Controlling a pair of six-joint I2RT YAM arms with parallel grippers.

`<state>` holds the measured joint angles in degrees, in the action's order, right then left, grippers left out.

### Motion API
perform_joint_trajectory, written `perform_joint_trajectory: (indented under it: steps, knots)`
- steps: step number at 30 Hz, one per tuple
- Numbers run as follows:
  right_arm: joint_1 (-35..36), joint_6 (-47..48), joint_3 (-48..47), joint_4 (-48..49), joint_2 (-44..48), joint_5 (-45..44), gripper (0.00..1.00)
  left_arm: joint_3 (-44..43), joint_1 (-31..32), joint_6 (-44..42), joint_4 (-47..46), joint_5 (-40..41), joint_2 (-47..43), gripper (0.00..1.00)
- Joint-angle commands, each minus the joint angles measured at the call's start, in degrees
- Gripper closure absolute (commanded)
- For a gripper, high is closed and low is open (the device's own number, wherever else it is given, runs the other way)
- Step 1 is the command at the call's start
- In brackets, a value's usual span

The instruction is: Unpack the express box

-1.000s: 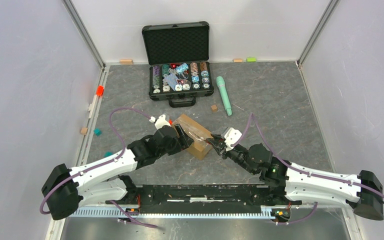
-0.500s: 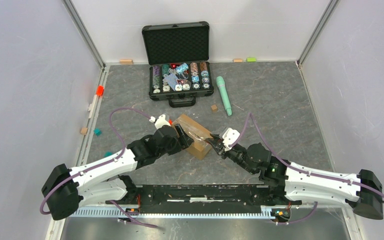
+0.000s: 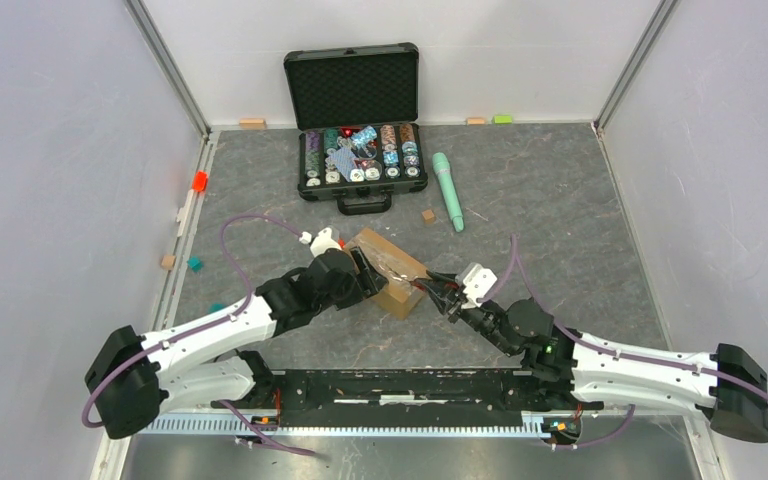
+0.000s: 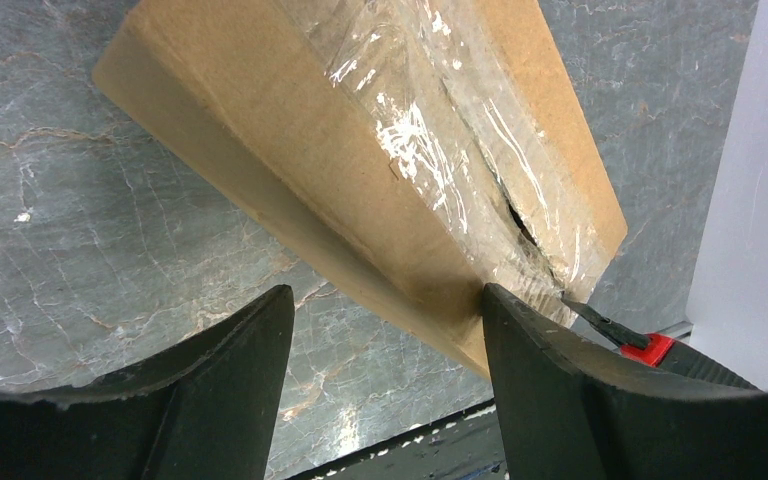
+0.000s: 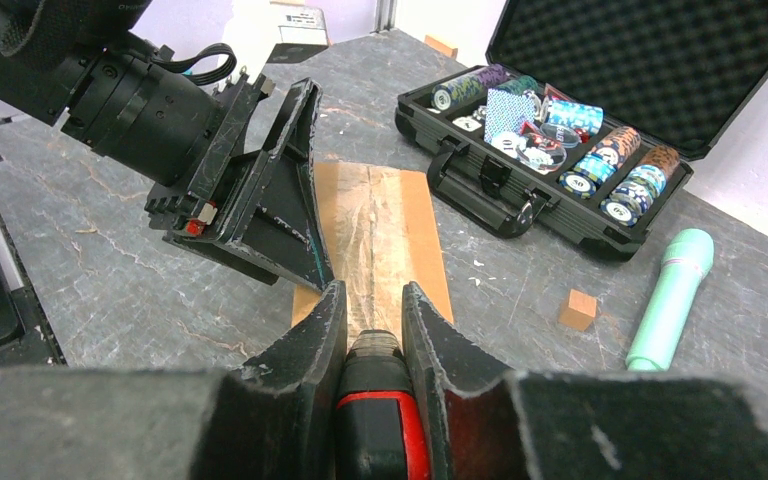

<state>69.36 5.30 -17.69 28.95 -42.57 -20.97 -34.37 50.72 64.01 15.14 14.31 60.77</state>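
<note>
The express box (image 3: 392, 268), a brown carton with glossy tape along its top seam, lies at mid-table. It also shows in the left wrist view (image 4: 290, 130) and the right wrist view (image 5: 380, 230). The tape is torn open near the box's right end. My left gripper (image 3: 368, 278) (image 4: 385, 345) is open at the box's left side, and its right finger (image 4: 550, 390) touches the box's side. My right gripper (image 3: 440, 293) (image 5: 374, 315) is shut on a red-and-black cutter (image 5: 380, 415). The cutter's blade tip (image 4: 600, 325) sits at the box's right end.
An open black case of poker chips (image 3: 360, 160) (image 5: 560, 190) stands at the back. A teal cylinder (image 3: 448, 190) (image 5: 672, 295) and a small wooden cube (image 3: 427, 215) (image 5: 577, 309) lie right of it. Small coloured blocks (image 3: 194, 263) sit along the left edge.
My right arm has drawn back a little toward the near right, with the cutter still at the box's end. The left arm and box have not moved.
</note>
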Motion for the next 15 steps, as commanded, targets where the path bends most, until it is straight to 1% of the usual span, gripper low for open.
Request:
perform_joint_trajectory:
  steps: [1, 12, 15]
  knots:
    - [-0.3, -0.4, 4.5, -4.2, -2.6, -3.0, 1.0, 0.8, -0.9, -2.8, 9.0, 2.1, 2.3, 0.25]
    - [0.0, -2.1, 7.4, 1.7, -8.2, -1.0, 1.0, -0.6, -1.0, -3.4, 8.5, 1.8, 3.4, 0.25]
    - [0.0, -4.1, 7.4, 3.0, -9.3, -0.6, 1.0, -1.1, -1.2, -3.5, 8.5, 1.7, 3.5, 0.25]
